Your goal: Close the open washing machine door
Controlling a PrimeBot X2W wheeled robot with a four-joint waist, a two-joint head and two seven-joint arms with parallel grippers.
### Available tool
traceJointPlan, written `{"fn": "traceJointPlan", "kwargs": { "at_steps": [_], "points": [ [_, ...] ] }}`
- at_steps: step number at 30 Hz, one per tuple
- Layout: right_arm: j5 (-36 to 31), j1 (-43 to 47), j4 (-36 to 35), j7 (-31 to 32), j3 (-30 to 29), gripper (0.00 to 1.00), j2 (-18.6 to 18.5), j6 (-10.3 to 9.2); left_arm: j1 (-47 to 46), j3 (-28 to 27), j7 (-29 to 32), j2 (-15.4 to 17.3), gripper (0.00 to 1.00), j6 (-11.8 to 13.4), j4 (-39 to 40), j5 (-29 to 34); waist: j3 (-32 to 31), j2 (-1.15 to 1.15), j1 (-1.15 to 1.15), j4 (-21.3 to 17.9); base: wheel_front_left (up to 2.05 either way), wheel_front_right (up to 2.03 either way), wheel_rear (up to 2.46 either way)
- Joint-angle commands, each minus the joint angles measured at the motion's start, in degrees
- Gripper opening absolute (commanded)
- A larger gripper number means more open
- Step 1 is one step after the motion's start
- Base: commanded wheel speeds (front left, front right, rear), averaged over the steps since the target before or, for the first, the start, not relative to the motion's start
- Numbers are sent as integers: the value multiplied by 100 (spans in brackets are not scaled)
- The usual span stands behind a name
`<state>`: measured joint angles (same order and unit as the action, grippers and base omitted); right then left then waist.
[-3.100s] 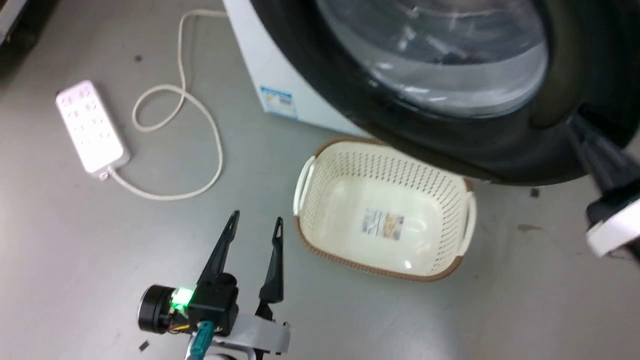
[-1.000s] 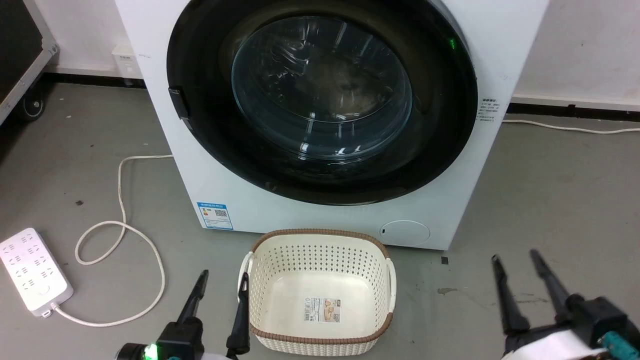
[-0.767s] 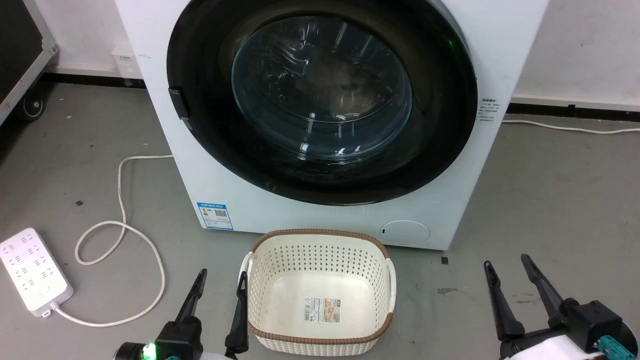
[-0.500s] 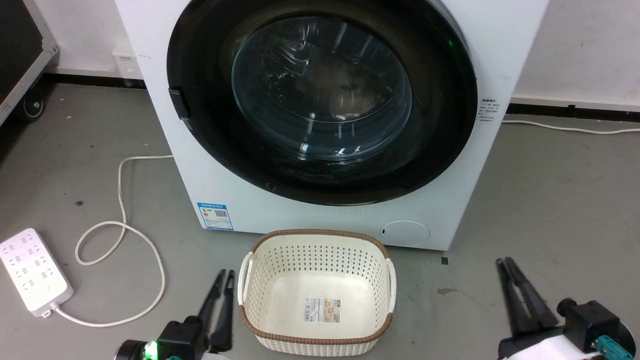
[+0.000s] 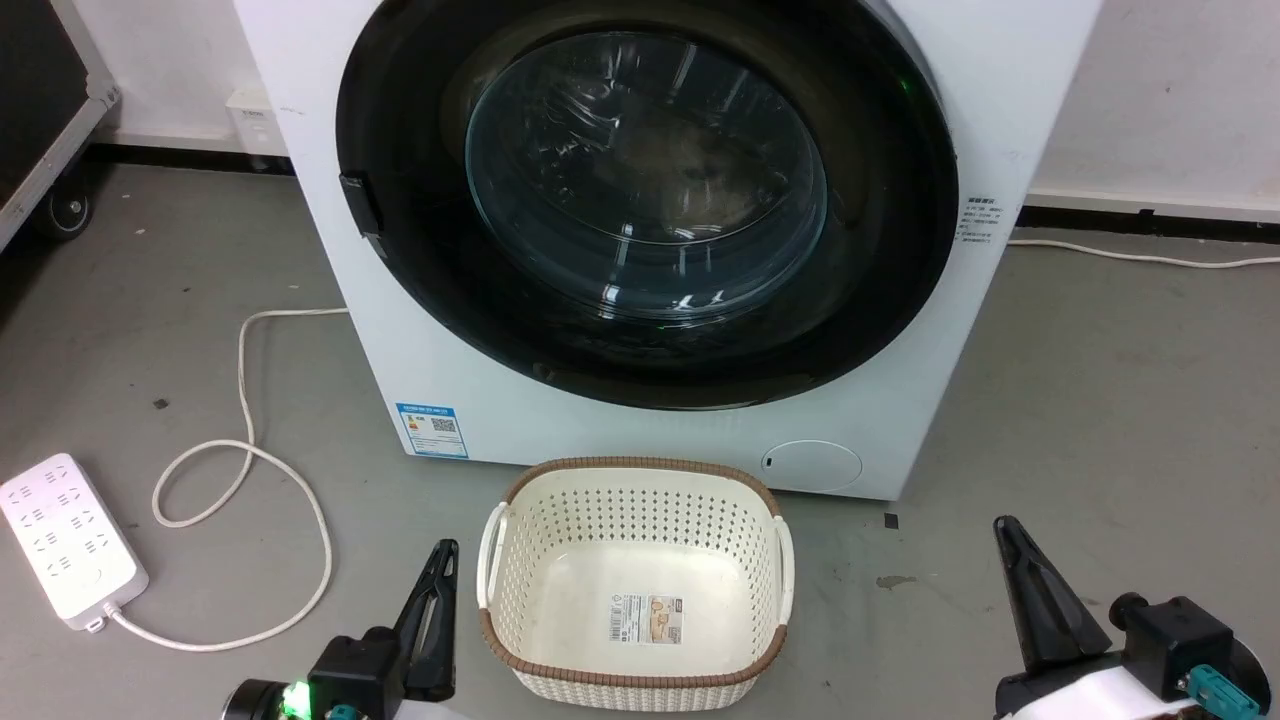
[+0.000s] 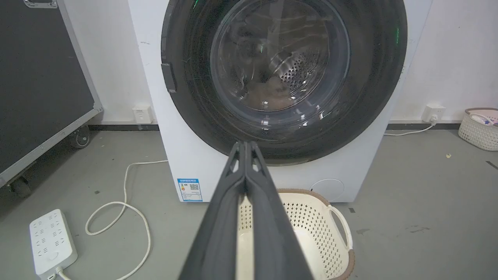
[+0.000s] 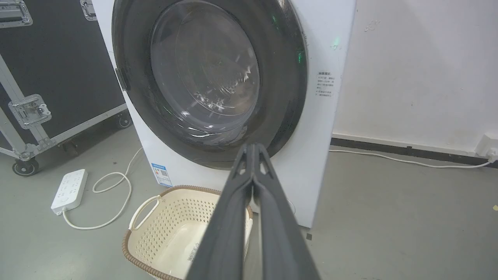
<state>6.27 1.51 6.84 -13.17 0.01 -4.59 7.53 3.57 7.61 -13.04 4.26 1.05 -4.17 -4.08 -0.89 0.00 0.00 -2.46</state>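
Note:
The washing machine [image 5: 690,440] is a big white front-loader facing me, with a blue sticker [image 5: 432,430] and a small round flap [image 5: 811,466] low on its front. Its door [image 5: 646,180], round and black-rimmed with a bulging glass window, lies flat against the front; the left wrist view shows the door [image 6: 280,62], the right wrist view too [image 7: 206,66]. My left gripper [image 5: 444,550] is shut with nothing in it, low at the left beside the basket. My right gripper [image 5: 1003,527] is shut and empty at the lower right. Both are well short of the machine.
A cream perforated laundry basket [image 5: 637,500] sits on the floor just before the washer, between my grippers. A white power strip [image 5: 66,540] and its looped cord [image 5: 250,450] lie at the left. A black wheeled flight case [image 6: 39,77] stands left; another small basket [image 6: 479,128] far right.
Three seconds ago the camera was close against the door with my right gripper at its rim; the view has since pulled back. Within the last second both grippers went from open to shut.

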Motion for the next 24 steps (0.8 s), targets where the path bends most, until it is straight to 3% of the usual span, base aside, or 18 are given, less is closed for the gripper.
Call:
{"fn": "traceJointPlan", "kwargs": {
  "at_steps": [1,24],
  "points": [
    [-43,-18,-51,32,-3,0,22,-1,-42,-31,24,-15,0,-11,30,42,0,0,0,1,0,0,0],
    [-171,-47,-190,314,-2,0,54,-1,-111,-191,304,-42,0,-32,115,123,20,0,0,55,0,0,0]
  ]
}}
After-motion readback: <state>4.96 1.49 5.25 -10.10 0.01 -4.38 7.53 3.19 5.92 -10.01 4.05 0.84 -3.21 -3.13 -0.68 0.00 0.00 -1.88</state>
